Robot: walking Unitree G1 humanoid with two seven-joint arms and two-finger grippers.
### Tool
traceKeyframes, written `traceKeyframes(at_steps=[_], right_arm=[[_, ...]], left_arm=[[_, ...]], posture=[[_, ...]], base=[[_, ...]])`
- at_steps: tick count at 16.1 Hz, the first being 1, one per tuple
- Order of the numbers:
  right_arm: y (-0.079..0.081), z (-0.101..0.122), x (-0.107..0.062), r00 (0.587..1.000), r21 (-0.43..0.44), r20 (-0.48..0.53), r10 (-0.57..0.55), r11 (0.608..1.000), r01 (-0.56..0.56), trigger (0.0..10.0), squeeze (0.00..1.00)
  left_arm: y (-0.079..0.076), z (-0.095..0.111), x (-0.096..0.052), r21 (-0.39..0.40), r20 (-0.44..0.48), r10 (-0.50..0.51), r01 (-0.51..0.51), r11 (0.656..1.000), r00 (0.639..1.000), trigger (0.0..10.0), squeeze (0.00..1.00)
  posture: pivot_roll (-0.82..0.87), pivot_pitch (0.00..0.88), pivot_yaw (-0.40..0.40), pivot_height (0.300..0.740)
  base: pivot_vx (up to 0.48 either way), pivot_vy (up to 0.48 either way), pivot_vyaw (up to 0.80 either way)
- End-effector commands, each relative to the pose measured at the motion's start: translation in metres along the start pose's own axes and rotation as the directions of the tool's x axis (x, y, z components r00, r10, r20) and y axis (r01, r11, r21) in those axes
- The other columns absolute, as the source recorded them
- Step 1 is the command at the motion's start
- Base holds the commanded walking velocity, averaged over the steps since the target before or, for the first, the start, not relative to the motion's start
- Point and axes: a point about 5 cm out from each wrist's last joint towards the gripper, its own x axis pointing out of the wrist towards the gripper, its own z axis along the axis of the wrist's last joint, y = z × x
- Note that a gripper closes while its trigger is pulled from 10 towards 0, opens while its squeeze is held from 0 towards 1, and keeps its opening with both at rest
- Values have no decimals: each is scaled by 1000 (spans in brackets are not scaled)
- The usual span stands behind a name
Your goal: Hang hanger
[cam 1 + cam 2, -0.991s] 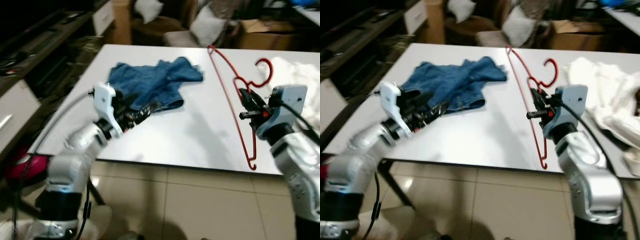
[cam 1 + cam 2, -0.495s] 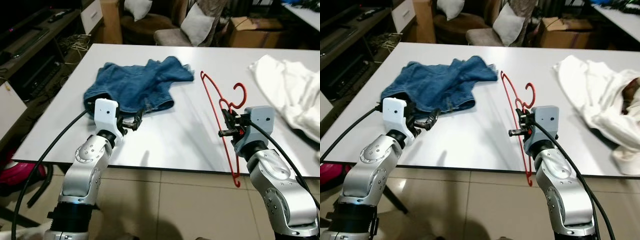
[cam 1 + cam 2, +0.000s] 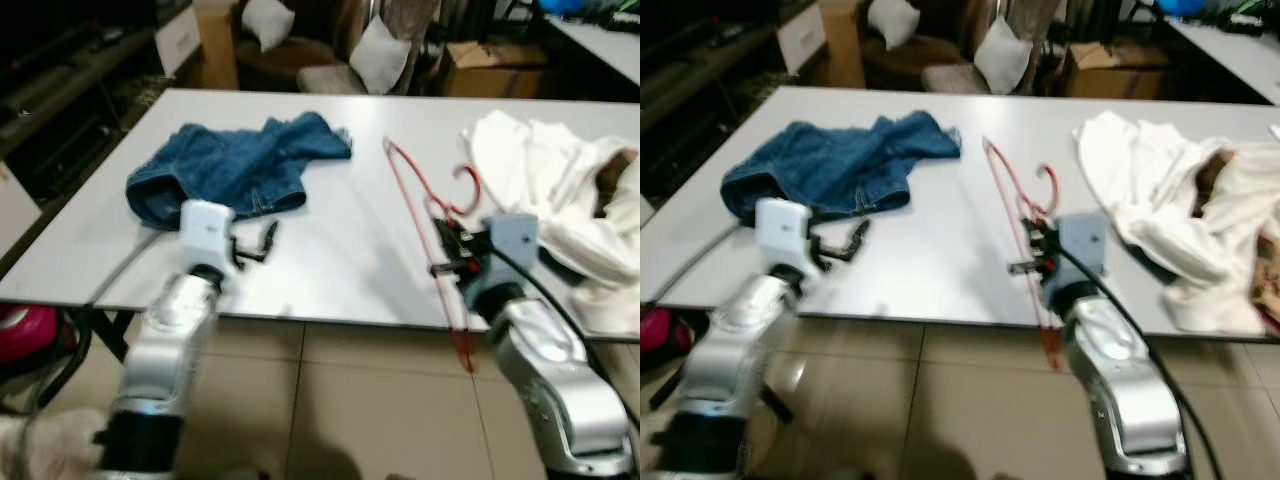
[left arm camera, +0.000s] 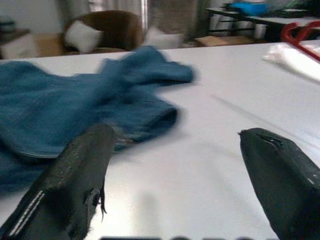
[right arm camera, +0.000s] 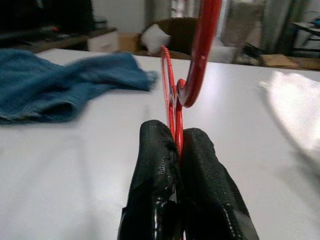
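We see right gripper (image 3: 447,258) clamping red hanger (image 3: 412,205) over white table (image 3: 330,250); left gripper (image 3: 252,243) spread wide near jeans (image 3: 235,165).

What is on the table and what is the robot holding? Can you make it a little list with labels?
holding: right tool pinches the red hanger, fingers shut on its wire
other arm: left tool open, over the table near the jeans
blue thing: denim shorts, crumpled, on the table's left side
white thing: white cloth, heaped on the right side
surface: white table
behind: chair with pillows, cardboard box
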Motion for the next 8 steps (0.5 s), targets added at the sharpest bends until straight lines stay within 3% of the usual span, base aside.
traceKeyframes(at_steps=[1, 8], right_arm=[[4, 8, 3, 999, 11, 45, 18, 1000, -18, 10000, 0], [11, 8, 8, 997, -31, 41, 70, 997, -69, 10000, 0]], left_arm=[[6, 6, 0, 19, 15, 17, -17, 1000, 1000, 10000, 957], [-2, 6, 5, 14, 12, -1, 1, 1000, 1000, 10000, 949]], posture=[[-92, 0, 35, 740], [-94, 0, 25, 740]], base=[[0, -326, 0], [0, -317, 0]])
